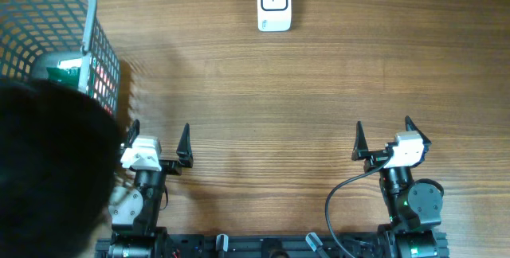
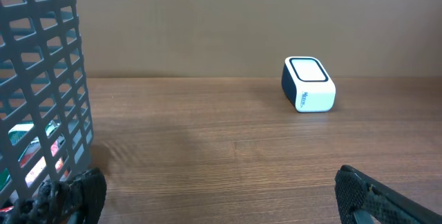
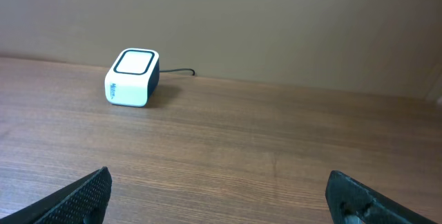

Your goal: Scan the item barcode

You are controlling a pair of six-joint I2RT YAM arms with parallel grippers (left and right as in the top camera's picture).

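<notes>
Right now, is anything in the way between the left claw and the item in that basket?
Yes: the mesh wall of the basket stands between the open left claw and the packaged item inside, so it would likely have to reach over the rim. From basket to scanner, only bare table shows.

One camera looks straight down at the worktop [image 1: 279, 91]. Two wrist cameras sit low, facing forward. All three see the scanner [image 1: 273, 3].
</notes>
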